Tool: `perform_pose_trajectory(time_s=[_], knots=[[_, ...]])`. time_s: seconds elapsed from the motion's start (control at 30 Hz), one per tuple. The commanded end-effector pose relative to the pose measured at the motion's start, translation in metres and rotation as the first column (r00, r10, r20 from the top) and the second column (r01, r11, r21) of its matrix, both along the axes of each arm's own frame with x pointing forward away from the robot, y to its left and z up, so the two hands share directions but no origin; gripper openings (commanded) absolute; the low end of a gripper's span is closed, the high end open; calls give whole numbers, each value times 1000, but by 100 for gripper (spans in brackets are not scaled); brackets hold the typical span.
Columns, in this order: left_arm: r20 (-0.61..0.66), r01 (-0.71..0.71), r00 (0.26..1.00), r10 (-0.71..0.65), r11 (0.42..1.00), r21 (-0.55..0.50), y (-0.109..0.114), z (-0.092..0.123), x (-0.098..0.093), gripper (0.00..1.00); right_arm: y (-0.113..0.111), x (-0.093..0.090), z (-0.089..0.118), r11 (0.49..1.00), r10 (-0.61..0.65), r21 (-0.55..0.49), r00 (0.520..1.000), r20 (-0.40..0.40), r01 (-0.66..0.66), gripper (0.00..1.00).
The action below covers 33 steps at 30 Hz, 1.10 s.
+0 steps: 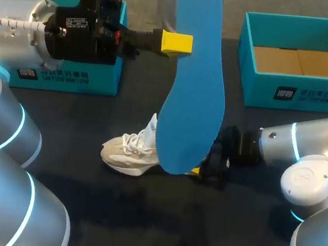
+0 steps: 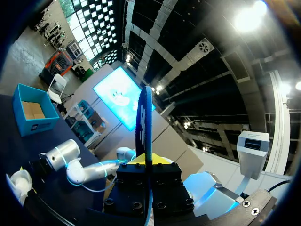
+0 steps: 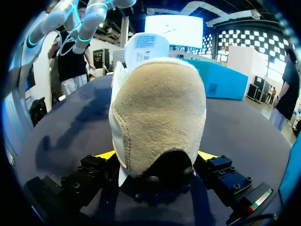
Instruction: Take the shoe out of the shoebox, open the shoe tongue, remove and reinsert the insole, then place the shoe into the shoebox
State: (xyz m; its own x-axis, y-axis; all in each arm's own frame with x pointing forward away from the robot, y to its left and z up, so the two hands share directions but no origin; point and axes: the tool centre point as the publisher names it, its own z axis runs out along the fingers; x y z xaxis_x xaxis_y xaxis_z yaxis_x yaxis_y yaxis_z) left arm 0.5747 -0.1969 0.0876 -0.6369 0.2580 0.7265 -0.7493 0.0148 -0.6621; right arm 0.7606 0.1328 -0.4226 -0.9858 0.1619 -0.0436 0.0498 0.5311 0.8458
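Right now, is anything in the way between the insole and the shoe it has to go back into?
Nothing visible does. The left gripper holds the insole up above the shoe, and the right gripper clamps only the shoe's heel. The opening itself is hidden behind the insole.

The head camera sits high behind the robot, looking down on the table (image 1: 141,226). The left wrist camera is up high, looking along the insole (image 2: 143,122). The right wrist camera sits low, very near the shoe (image 3: 157,108). Both high cameras see the open shoebox (image 1: 296,93).
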Motion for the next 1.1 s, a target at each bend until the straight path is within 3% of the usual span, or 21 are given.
perform_pose_trajectory(time_s=[0.03,0.17,0.67,0.93,1.1], knots=[[-2,-10,1000,10,1000,-3,-2,-1,-5,0,-14,-6,18,1000,6,1,1000,6,-6,100],[-2,-10,1000,10,1000,-3,-2,-1,-5,0,-15,-9,24,1000,11,-4,1000,3,-11,100],[-2,-10,1000,10,1000,-3,-2,-1,-5,0,-30,-12,52,975,23,-220,996,-81,-40,100],[-2,-10,1000,10,1000,-3,-2,-1,-5,0,-34,-14,78,933,37,-354,994,-102,-71,100],[-2,-10,1000,10,1000,-3,-2,-1,-5,0,-29,-17,94,928,13,-369,994,-108,-52,100]])
